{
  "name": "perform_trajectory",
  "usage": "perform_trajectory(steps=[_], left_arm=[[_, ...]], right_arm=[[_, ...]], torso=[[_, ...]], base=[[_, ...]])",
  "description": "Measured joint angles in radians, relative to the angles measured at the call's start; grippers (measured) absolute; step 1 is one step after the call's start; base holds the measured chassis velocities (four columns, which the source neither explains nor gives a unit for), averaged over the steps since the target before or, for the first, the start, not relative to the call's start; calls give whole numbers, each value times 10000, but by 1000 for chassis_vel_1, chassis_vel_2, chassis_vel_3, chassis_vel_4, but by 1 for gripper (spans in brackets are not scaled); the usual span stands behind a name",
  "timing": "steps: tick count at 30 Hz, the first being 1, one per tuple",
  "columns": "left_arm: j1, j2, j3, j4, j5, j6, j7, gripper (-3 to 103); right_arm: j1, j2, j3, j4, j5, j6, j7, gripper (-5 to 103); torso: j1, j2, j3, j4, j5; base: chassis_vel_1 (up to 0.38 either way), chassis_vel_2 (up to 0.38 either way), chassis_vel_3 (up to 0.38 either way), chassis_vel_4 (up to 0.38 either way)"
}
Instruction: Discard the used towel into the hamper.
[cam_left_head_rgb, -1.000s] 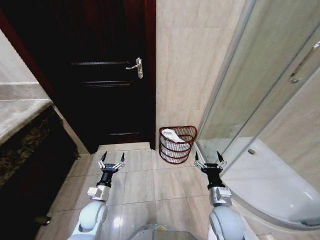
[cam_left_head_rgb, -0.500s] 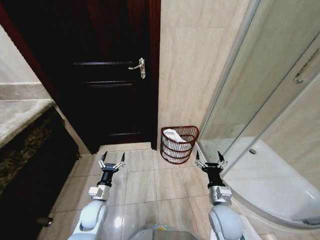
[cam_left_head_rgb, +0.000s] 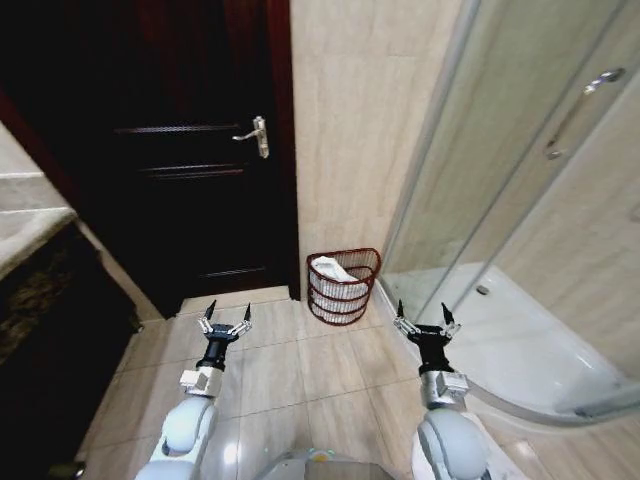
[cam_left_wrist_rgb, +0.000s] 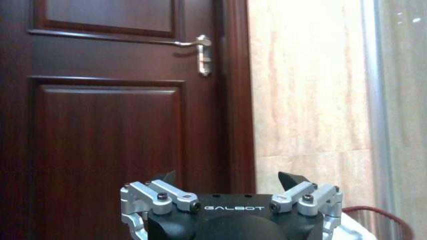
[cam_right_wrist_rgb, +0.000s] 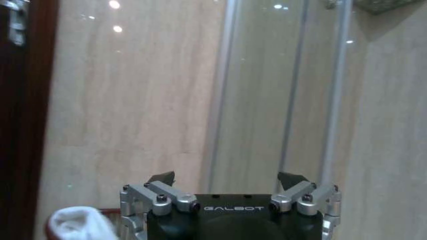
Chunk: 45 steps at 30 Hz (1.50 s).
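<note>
Centre frame, the hamper (cam_left_head_rgb: 342, 288) holds a white towel (cam_left_head_rgb: 334, 270) — left gripper (cam_left_head_rgb: 226, 319) and right gripper (cam_left_head_rgb: 421, 317) both spread, empty.

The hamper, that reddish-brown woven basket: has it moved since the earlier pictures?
No. The reddish-brown woven hamper sits against the beige tiled wall, between the dark wooden door and the glass shower enclosure, as before. Its small shift in frame matches theirs: the camera moved.

Warm, even indoor light falls on the glossy beige floor tiles (cam_left_head_rgb: 300, 370), which carry soft reflections. The dark reddish-brown wooden door (cam_left_head_rgb: 190, 190) reads nearly black in the head view (its panels barely separate). Small bright glare spots dot the beige marble wall (cam_right_wrist_rgb: 120, 100). The head view bends straight lines at its edges.
</note>
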Motion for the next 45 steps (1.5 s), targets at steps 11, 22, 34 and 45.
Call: perform_trajectory(steps=[11,22,34,45], left_arm=[[-35,-58,-3,15,12,16,13,100],[-75,-137,18,27,71,46,23,100],[-29,-91,-48,29,36,49,24,100],[4,-121,-65,5,25,33,25,100]], right_arm=[[-14,-47,45,46,82,-13,69,100],[-28,-122,135,104,194,-36,131,100],[-69,-52,137,94,182,-18,174,100],[-236,-43,134,208,165,10,256,100]], torso=[[0,0,0,-1,1],[1,0,0,-2,1],[0,0,-1,-1,0],[0,0,-1,-1,-1]], base=[[-118,-106,-120,-116],[-133,-122,-127,-133],[-127,-124,-130,-130],[-118,-135,-129,-129]])
